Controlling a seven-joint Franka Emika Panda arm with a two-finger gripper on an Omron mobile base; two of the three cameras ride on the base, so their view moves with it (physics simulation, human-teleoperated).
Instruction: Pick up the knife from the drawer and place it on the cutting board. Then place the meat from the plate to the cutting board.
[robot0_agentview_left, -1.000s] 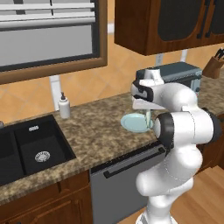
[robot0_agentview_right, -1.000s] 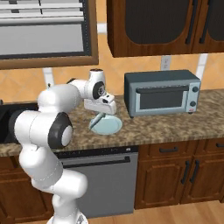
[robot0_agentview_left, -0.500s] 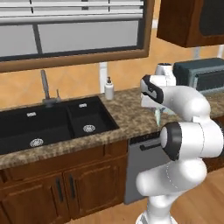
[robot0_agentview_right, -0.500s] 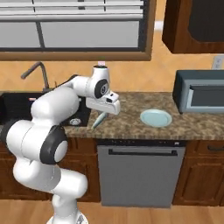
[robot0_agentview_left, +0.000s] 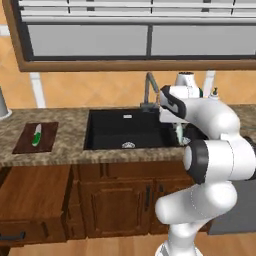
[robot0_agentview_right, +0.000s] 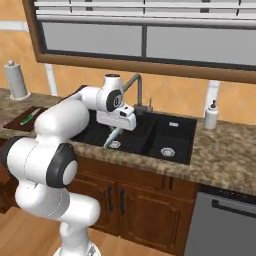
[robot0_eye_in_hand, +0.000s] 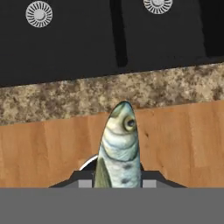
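Note:
My gripper (robot0_agentview_right: 116, 129) is shut on the meat (robot0_agentview_right: 111, 136), a pale silvery fish that hangs head down over the sink's front edge. In the hand view the meat (robot0_eye_in_hand: 119, 144) stands between the fingers of the gripper (robot0_eye_in_hand: 117, 179), above the counter rim and the wood floor. From the left base view the gripper (robot0_agentview_left: 178, 131) and meat (robot0_agentview_left: 179, 135) sit at the sink's right side. The green-handled knife (robot0_agentview_left: 36, 135) lies on the cutting board (robot0_agentview_left: 25, 145) at the far left; the right base view also shows this knife (robot0_agentview_right: 31, 116) and board (robot0_agentview_right: 20, 120). The drawer (robot0_agentview_left: 30, 197) stands pulled open below the board. The plate is out of view.
A black double sink (robot0_agentview_right: 165, 131) with a faucet (robot0_agentview_right: 138, 90) lies under my hand. A soap dispenser (robot0_agentview_right: 211, 116) stands to its right and a paper-towel holder (robot0_agentview_right: 16, 80) at the far left. Cabinet doors (robot0_agentview_left: 125, 200) and a dishwasher (robot0_agentview_right: 225, 220) run below the counter.
The base has driven left, so the whole scene shifted: microwave and plate left the views, and the cutting board and open drawer came in. The gripper stays shut on the meat.

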